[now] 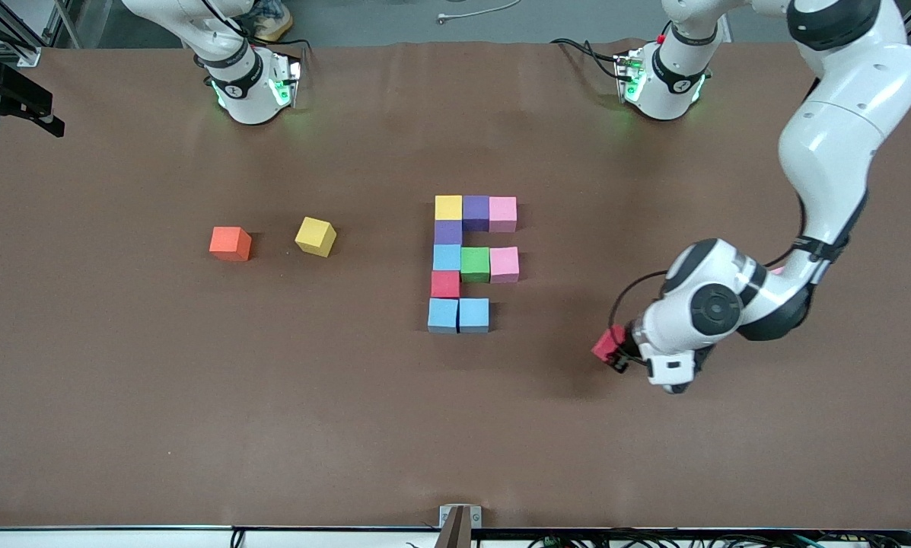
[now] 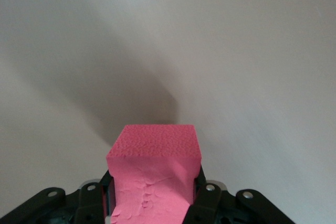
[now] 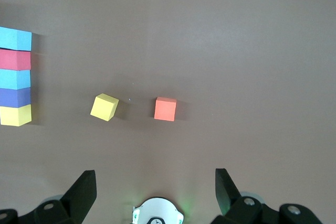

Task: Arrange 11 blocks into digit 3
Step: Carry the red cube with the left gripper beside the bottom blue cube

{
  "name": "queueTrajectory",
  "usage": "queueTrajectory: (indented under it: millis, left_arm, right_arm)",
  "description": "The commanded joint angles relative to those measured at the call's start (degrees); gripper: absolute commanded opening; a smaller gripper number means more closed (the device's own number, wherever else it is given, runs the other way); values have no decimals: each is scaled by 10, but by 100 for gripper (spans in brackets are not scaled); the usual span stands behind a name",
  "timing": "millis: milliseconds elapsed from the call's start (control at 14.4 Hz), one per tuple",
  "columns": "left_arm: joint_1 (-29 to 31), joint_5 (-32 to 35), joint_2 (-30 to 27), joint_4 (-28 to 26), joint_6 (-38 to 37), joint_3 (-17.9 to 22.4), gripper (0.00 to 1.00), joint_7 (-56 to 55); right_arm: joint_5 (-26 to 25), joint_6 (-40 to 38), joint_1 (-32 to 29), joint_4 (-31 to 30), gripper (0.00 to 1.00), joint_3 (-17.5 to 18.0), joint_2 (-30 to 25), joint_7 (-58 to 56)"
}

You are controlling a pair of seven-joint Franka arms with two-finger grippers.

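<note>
Left gripper [image 1: 613, 358] is low over the tabletop [image 1: 120, 418], toward the left arm's end, well apart from the figure. Its fingers [image 2: 206, 199] are pinched on a red cube [image 1: 607, 344]; in the left wrist view the foam face is creased between the pads, so the squeeze is real. The cube is lifted clear of the surface.

Right gripper [image 3: 155, 188] is at the left edge of the front view; the right wrist view shows its fingers spread wide, holding nothing, high over the right arm's end of the tabletop. That arm waits.

The digit 3 [image 1: 470, 262] stands mid-table, ten cubes so far, all touching:
- farthest row: yellow cube [image 1: 448, 207], purple cube [image 1: 476, 212], pink cube [image 1: 502, 214]
- second purple cube [image 1: 447, 231] as link
- middle row: light blue cube [image 1: 447, 257], green cube [image 1: 475, 264], second pink cube [image 1: 504, 264]
- second red cube [image 1: 445, 284] as link
- nearest row: two light blue cubes [image 1: 458, 315] only

The gap is the third place of the nearest row, beside the light blue pair on the side toward the left arm. Judgement: the held red cube is meant for it, which would explain the grip across two side faces, leaving the cube square for setting flush against its neighbour.

A loose yellow cube [image 1: 316, 236], skewed, and an orange cube [image 1: 230, 243] lie together toward the right arm's end, apparently spares.
</note>
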Motion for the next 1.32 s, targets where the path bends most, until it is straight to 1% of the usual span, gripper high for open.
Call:
queueTrajectory:
  millis: [0, 139, 208, 485, 624, 832, 901, 1248]
  left_arm:
    - [-47, -29, -6, 29, -9, 20, 22, -118]
    - [-80, -29, -4, 30, -5, 28, 22, -210]
    - [-94, -30, -4, 30, -1, 40, 22, -249]
    - [-141, -35, 0, 30, 29, 51, 22, -395]
    - [-175, -36, -2, 32, 30, 73, 22, -426]
    - [-227, -37, -1, 55, 30, 113, 22, -479]
    - [-237, -38, -1, 59, 30, 116, 22, -491]
    - [-248, -52, 0, 59, 30, 117, 22, -503]
  right_arm:
    - [-10, 1, 4, -3, 100, -1, -5, -10]
    - [-10, -3, 6, -4, 100, 0, -6, -8]
    - [-10, -3, 8, -4, 100, 3, -6, 0]
    - [-10, -5, 8, -5, 100, 7, -7, 17]
    - [-10, -5, 8, -5, 100, 7, -7, 40]
    - [-10, 0, 9, -5, 100, 8, -7, 40]
    - [-10, 5, 9, -4, 100, 8, -7, 40]
    - [-8, 6, 8, -4, 100, 8, -8, 41]
